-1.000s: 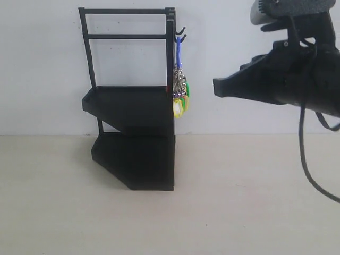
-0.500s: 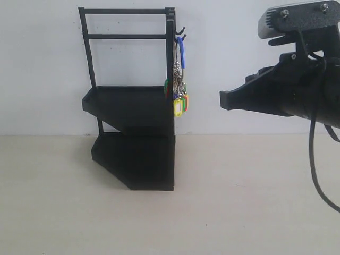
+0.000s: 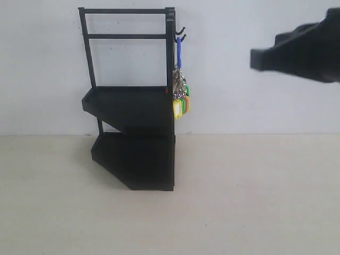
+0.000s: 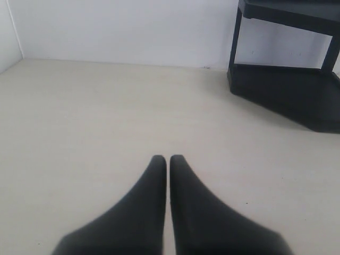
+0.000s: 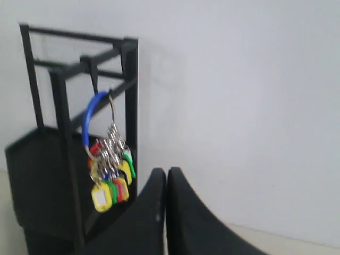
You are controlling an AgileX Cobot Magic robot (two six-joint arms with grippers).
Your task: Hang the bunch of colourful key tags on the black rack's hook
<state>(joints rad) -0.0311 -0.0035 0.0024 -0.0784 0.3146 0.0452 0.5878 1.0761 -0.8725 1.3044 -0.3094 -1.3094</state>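
Observation:
The black rack [image 3: 135,101] stands on the table against the white wall. The colourful key tag bunch [image 3: 180,101] hangs by its blue-sleeved ring from a small hook [image 3: 181,35] at the rack's upper right corner; the right wrist view shows the bunch [image 5: 109,170] dangling free of any gripper. My right gripper [image 3: 254,59] is high at the right, well clear of the bunch, shut and empty [image 5: 166,172]. The left gripper [image 4: 168,159] is shut with nothing in it, low over the table; it is out of the exterior view.
The rack's base [image 4: 287,90] shows at the edge of the left wrist view. A white wall [image 3: 255,101] runs behind the beige table [image 3: 239,196]. A side wall corner [image 4: 13,37] appears in the left wrist view.
My right arm has drawn back to the right and upward, away from the rack. The key tag bunch swung on the hook and now hangs straighter.

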